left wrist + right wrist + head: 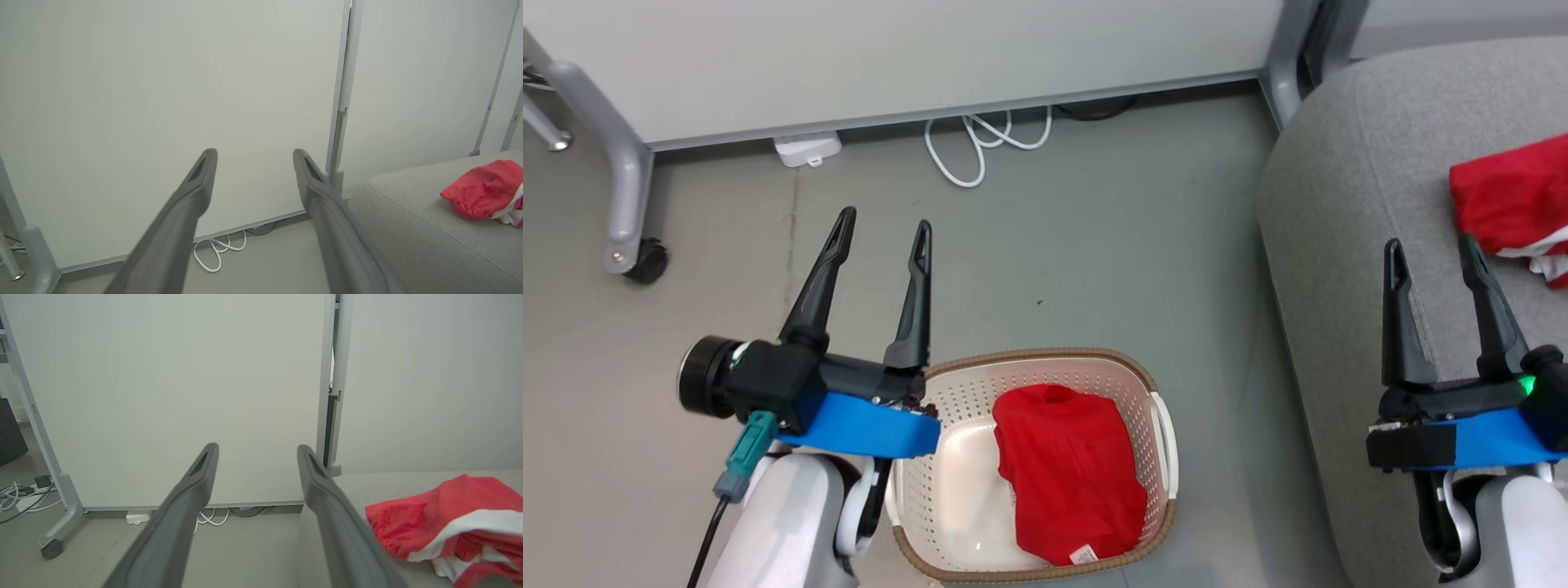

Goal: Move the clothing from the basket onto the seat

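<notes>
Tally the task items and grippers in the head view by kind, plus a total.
basket: 1
sofa: 1
clothing: 2, plain red garment in the basket, red-and-white heap on the sofa, its pieces not separable
grippers: 2, left gripper, right gripper, both open
Total: 6

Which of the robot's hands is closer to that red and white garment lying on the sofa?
Right. The right hand hovers over the sofa just beside the garment; the left hand is far across, by the basket.

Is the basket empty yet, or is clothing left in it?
Not empty: one plain red garment lies inside the basket, over its right half; the left half is bare.
</notes>
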Controlling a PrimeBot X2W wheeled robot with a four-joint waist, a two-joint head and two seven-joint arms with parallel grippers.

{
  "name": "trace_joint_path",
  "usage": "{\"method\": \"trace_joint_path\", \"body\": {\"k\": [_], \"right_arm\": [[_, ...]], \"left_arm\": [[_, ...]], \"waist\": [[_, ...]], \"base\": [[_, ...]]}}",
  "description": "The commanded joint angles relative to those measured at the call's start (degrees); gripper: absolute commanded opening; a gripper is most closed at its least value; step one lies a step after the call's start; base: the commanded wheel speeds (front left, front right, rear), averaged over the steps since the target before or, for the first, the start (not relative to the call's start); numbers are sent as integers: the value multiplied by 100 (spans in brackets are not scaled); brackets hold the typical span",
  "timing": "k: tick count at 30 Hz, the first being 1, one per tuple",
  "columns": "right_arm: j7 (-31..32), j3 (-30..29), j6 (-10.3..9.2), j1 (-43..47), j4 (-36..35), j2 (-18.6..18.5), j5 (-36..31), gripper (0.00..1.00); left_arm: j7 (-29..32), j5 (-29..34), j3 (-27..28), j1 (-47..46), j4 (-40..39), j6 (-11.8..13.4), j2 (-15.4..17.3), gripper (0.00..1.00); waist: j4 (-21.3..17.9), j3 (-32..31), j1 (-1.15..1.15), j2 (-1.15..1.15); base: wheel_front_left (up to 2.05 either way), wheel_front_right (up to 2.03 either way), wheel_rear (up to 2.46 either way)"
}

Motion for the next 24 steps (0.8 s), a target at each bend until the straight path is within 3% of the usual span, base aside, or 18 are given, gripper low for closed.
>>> {"method": "trace_joint_path", "body": {"k": [1, 11, 24], "right_arm": [[-20, 17, 3, 109, -37, 17, -33, 100], [-20, 111, 3, 413, -15, 105, -103, 100], [-20, 194, 3, 783, 141, 137, 8, 100]], "left_arm": [[-15, 50, 74, 97, -28, -35, -10, 100], [-15, 213, 704, 731, -37, -181, -193, 100], [-16, 392, 1054, 1248, 81, -346, -327, 100]], "waist": [[96, -99, 1, 0], [289, -479, 1, 0], [329, -829, 1, 0]], "base": [[0, 0, 0], [0, 0, 0], [0, 0, 0]]}}
